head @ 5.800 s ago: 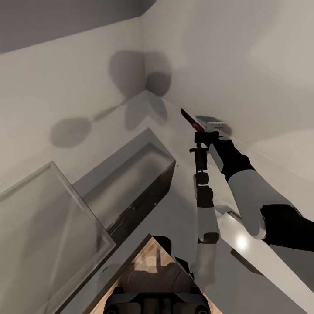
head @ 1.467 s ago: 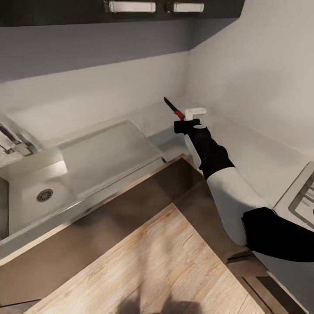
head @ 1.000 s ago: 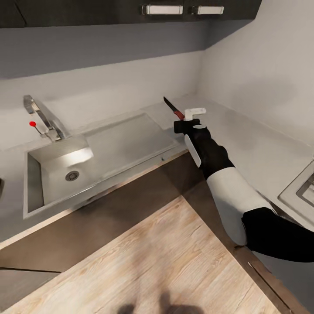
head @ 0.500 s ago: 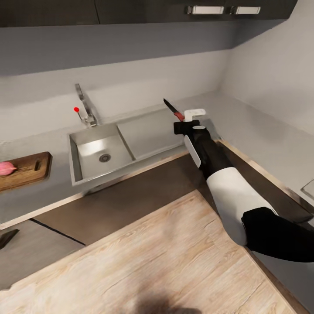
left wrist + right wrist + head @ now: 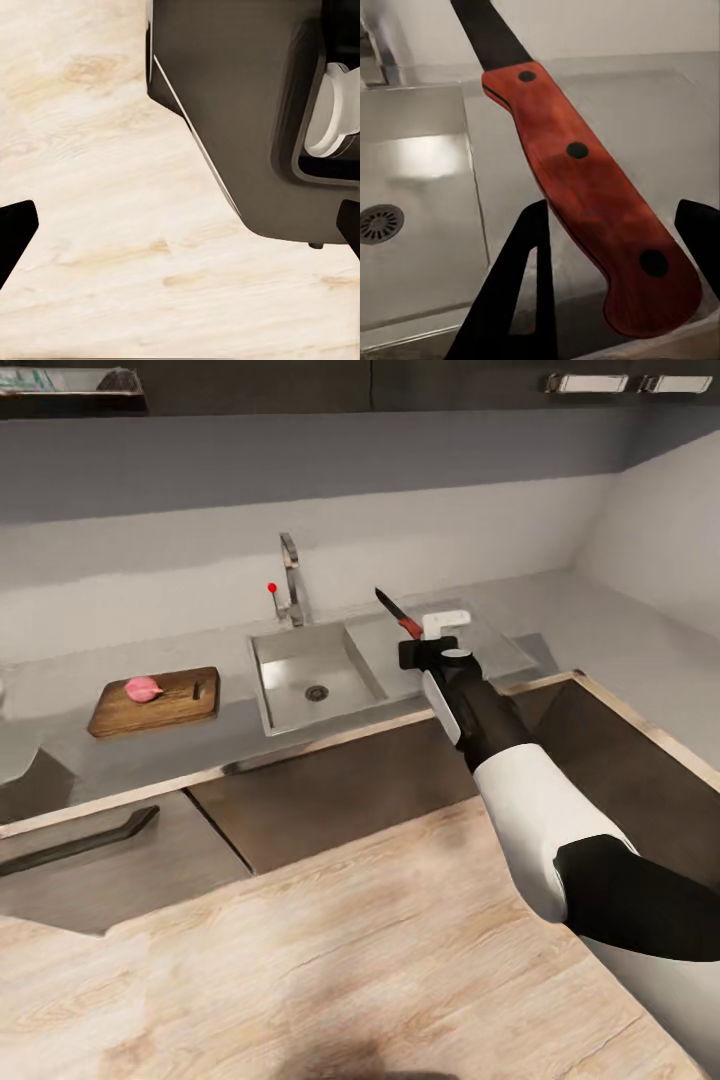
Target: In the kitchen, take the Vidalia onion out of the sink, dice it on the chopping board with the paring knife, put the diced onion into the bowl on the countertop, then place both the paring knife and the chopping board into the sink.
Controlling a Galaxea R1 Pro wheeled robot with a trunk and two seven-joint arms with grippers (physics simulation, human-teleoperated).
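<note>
My right gripper [image 5: 421,634] is shut on the paring knife [image 5: 398,614]. It holds the knife in the air over the drainboard, dark blade pointing up and away. The right wrist view has the reddish handle [image 5: 585,180] between the dark fingers [image 5: 514,300], above the steel sink [image 5: 412,187]. The sink [image 5: 315,680] with its tap [image 5: 290,588] lies in the grey countertop [image 5: 235,735]. Left of it sits the chopping board [image 5: 180,705] with the pink Vidalia onion [image 5: 143,688] on it. My left gripper [image 5: 180,232] hangs open over the wooden floor. The bowl is out of view.
Dark wall cabinets with pale handles [image 5: 590,382] run along the top. Dark base cabinets, one with a long handle [image 5: 80,842], stand under the counter. The counter turns a corner at the right [image 5: 640,650]. Wooden floor [image 5: 350,960] lies between me and the cabinets.
The whole view has swung from the corner wall to the sink and then the chopping board, so the camera moved. The right arm keeps the same pose with the knife.
</note>
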